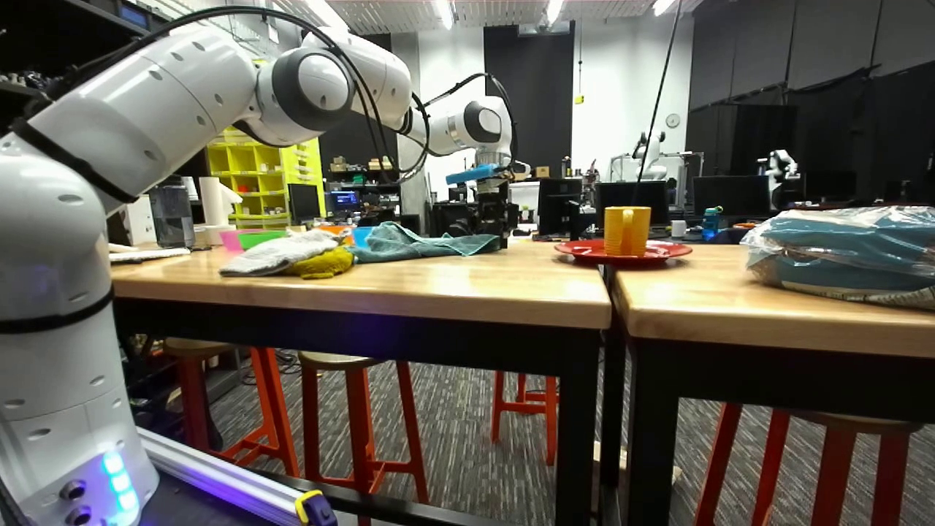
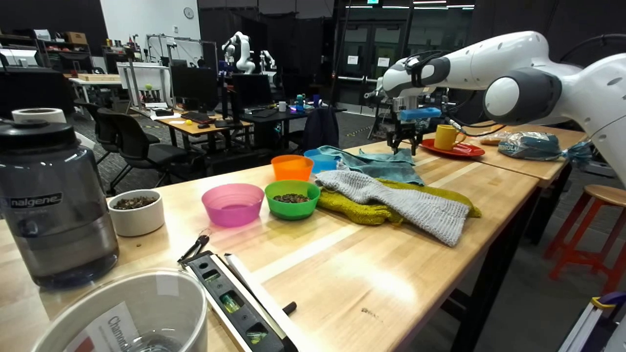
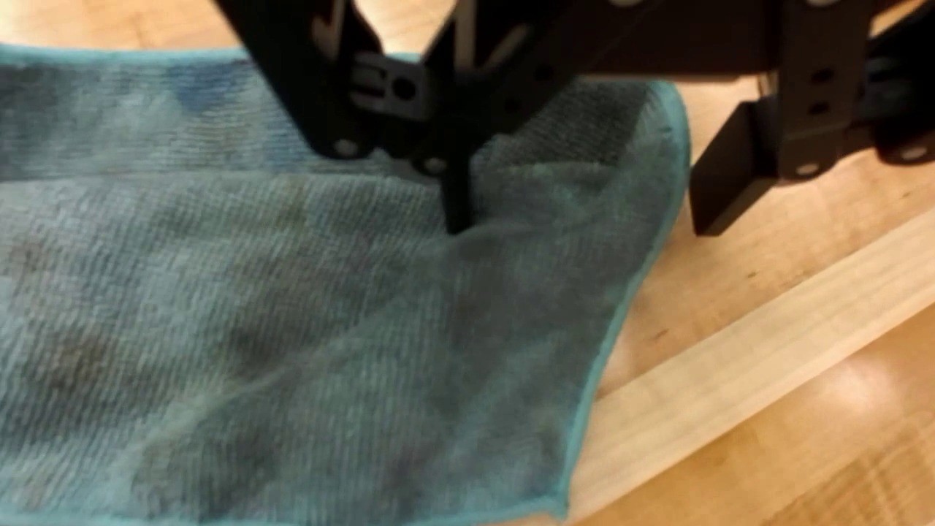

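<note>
Judged as the grasping step: poised low at the end of the teal microfiber cloth [image 3: 314, 329], with the gripper [image 3: 588, 212] straddling the bound edge. Well open, holding nothing. In the wrist view, one finger [image 3: 459, 190] over the cloth, perhaps touching (too unclear to tell), and the opposite finger [image 3: 734, 175] past the edge, above the wooden tabletop [image 3: 825, 248]. Next, by judgement, calls for drawing both together low against the wood, so as to gather the thin hem rather than skim over it.

Location of the cloth, in an exterior view: spread on the left-hand butcher-block table [image 1: 453, 281], left of the red plate [image 1: 581, 252].

Counted in an exterior view: three cloths, including besides the teal one a single grey ribbed knit cloth [image 2: 398, 200] and, partly beneath, a single mustard-green knit cloth [image 2: 354, 210]. Four plastic bowls: pink bowl [image 2: 233, 205], green bowl [image 2: 293, 211] holding dried plant bits, and, farther off, orange bowl [image 2: 292, 168] and blue bowl [image 2: 321, 163]. One yellow mug [image 2: 444, 138], upright on the single red plate. One bagged package [image 2: 528, 145] at far right. At left, one white ramekin [image 2: 139, 220] of dried leaves and one Nalgene bottle [image 2: 63, 225]. Near, one spirit level [image 2: 234, 305] and one open container [image 2: 194, 308].
</note>
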`<state>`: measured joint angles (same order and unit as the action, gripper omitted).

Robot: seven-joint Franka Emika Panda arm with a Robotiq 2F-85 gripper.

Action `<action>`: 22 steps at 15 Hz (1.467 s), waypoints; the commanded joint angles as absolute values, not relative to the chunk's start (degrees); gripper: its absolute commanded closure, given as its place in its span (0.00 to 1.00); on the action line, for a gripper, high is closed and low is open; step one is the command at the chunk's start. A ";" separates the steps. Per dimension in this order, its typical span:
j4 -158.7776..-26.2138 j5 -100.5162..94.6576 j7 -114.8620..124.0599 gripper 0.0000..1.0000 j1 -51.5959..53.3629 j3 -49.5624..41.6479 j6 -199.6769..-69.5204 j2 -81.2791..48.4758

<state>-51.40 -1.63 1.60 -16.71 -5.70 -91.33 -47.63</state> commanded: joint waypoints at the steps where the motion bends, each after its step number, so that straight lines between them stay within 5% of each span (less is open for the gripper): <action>1: -49.20 0.96 0.85 0.55 -17.79 -4.44 -91.27 -48.36; 7: -47.76 0.76 0.99 0.99 -17.35 -4.18 -92.84 -48.14; 22: -32.04 -0.52 1.41 0.99 -21.01 -7.60 -93.88 -54.27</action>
